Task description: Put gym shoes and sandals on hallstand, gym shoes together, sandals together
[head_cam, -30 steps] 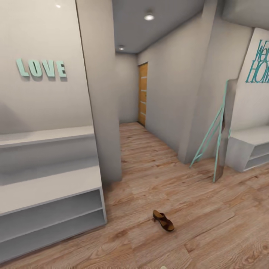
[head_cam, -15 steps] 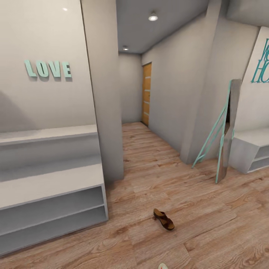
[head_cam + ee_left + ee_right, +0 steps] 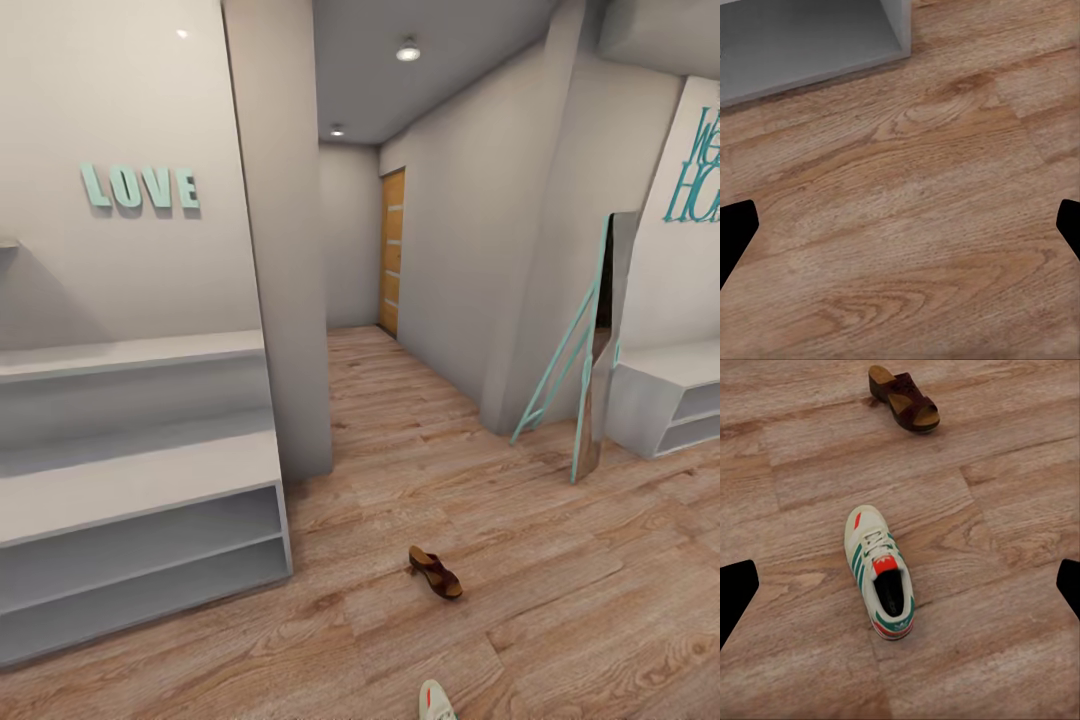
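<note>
One dark brown sandal (image 3: 435, 572) lies on the wood-plank corridor floor (image 3: 560, 600), a little right of the light grey hallstand (image 3: 140, 480). The sandal (image 3: 904, 399) also appears in the right wrist view, beyond a white gym shoe (image 3: 879, 574) with green stripes that lies on the planks. The head view catches that gym shoe's toe (image 3: 436, 700) at its bottom edge. My right gripper (image 3: 900, 596) hangs open above the floor, its fingertips far apart on either side of the shoe. My left gripper (image 3: 900, 232) is open over bare planks near the hallstand's lower corner (image 3: 810, 45).
A plain low grey bench (image 3: 670, 400) stands at the right wall, with a teal-framed leaning mirror (image 3: 590, 350) beside it. The corridor runs back to a wooden door (image 3: 392, 250). A wall pillar (image 3: 285, 300) rises behind the hallstand's right end.
The whole head view has shifted, so the camera moved. The gym shoe's toe has come into sight at the bottom edge, and the sandal sits slightly higher in the picture.
</note>
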